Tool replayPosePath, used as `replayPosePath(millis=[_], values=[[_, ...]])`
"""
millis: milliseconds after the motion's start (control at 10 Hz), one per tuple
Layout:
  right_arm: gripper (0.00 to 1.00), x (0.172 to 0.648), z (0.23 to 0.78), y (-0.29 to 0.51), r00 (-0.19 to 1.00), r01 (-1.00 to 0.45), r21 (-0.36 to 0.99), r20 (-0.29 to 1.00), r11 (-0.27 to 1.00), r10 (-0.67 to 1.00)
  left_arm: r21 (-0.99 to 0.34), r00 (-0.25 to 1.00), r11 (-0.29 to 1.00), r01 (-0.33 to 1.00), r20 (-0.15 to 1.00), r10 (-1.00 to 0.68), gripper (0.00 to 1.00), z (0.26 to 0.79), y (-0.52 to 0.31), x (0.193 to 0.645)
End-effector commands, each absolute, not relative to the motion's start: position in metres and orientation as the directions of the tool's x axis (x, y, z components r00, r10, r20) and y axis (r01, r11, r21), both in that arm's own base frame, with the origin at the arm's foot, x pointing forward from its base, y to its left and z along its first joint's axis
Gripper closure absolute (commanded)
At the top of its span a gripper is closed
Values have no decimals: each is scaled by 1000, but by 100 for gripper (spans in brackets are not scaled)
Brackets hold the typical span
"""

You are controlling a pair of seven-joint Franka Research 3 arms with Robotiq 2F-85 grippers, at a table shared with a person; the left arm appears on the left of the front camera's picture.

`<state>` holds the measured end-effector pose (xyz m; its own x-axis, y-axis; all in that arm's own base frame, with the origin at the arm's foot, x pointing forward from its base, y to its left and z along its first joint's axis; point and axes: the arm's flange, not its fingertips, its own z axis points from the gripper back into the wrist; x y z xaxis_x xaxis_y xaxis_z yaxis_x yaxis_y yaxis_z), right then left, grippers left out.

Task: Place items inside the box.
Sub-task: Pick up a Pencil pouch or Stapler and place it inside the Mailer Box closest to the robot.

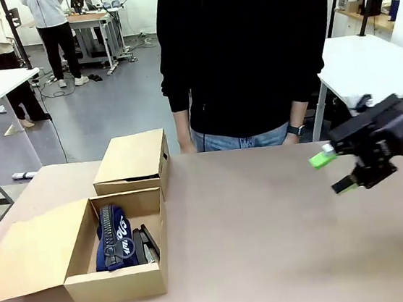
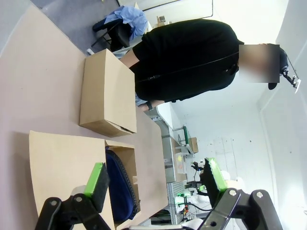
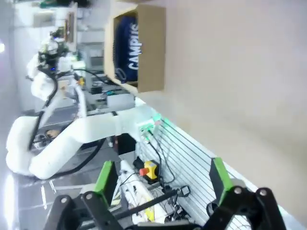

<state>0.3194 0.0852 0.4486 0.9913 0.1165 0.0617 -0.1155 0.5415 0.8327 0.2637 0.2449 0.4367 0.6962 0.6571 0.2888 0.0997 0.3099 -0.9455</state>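
The open cardboard box (image 1: 115, 283) sits at the table's front left with its flap folded out to the left. Inside it lies a navy zip pouch (image 1: 113, 237) with white print, and a black item (image 1: 148, 244) rests beside it on the right. My right gripper (image 1: 333, 171) hovers open over the table's right side, far from the box, with nothing between its green pads. In the right wrist view the right gripper (image 3: 162, 177) frames the distant box (image 3: 151, 48) and the navy pouch (image 3: 129, 45). My left gripper (image 2: 154, 179) is open and empty, out of the front view.
A second, closed cardboard box (image 1: 133, 160) stands just behind the open one. A person in a black top (image 1: 245, 51) stands at the far edge, hands down. The bare tabletop (image 1: 270, 245) stretches between the box and my right gripper.
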Motion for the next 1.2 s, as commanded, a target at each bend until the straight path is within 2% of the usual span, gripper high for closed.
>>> replayPosePath(millis=[0, 200, 300, 400, 500, 1100], values=[[0, 268, 396, 57, 986, -116, 900, 54, 420, 158, -944, 683, 305, 130, 308, 662, 0, 437, 244, 264], [0, 233, 344, 46, 983, -116, 920, 51, 375, 178, -944, 683, 305, 130, 308, 662, 0, 437, 244, 264], [0, 225, 315, 49, 987, -102, 935, 54, 341, 149, -944, 683, 305, 130, 308, 662, 0, 437, 244, 264], [0, 231, 292, 68, 992, -54, 928, 7, 368, 128, -944, 683, 305, 130, 308, 662, 0, 437, 244, 264], [0, 325, 394, 25, 986, -89, 918, 28, 386, 162, -944, 683, 305, 130, 308, 662, 0, 437, 244, 264], [0, 325, 394, 25, 986, -89, 918, 28, 386, 162, -944, 683, 305, 130, 308, 662, 0, 437, 244, 264]])
